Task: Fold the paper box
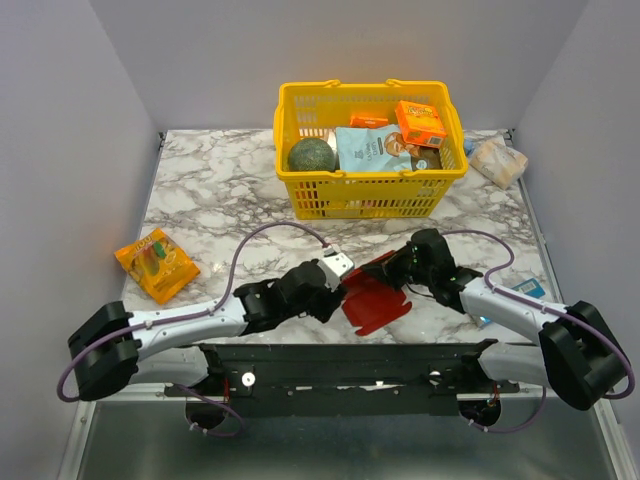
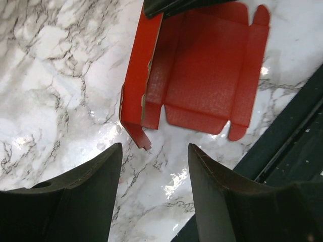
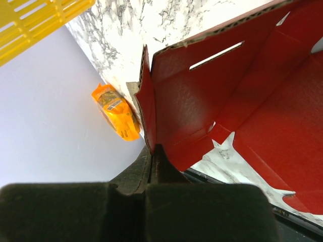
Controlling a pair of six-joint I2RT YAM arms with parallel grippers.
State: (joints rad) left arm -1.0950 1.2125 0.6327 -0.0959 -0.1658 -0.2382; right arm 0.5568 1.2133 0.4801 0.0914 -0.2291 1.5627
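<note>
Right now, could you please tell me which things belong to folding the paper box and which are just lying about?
Job: paper box; right gripper, shut on its flap; left gripper, open, near it.
Lying about: yellow basket; orange snack packet; wrapped packet beside the basket.

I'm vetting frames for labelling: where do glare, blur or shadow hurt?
Left wrist: glare spots on the marble table beside the paper box; top external: even light, sharp; right wrist: the right hand is a dark, blurred mass, box clear.
</note>
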